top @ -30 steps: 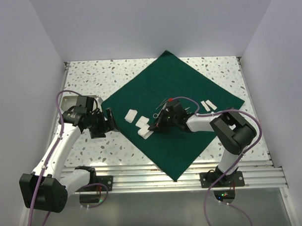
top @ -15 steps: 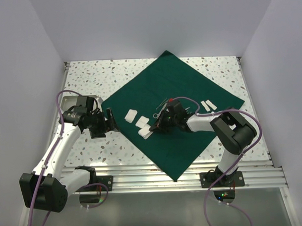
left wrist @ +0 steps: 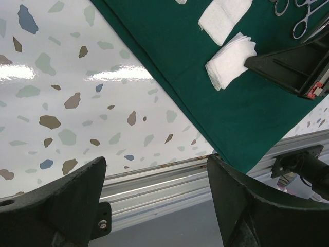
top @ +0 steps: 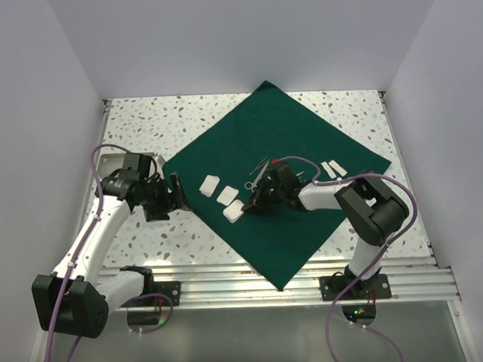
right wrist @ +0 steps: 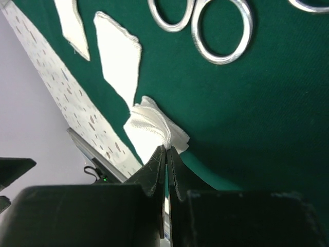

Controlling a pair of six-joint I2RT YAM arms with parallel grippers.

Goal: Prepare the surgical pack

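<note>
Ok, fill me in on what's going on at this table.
The green drape lies spread flat on the table, with silver instruments and white gauze squares on it. The right gripper is shut on the corner of one gauze piece near the drape's near-left edge. The left gripper hovers open by the drape's left corner, holding nothing. No folding has begun.
</note>
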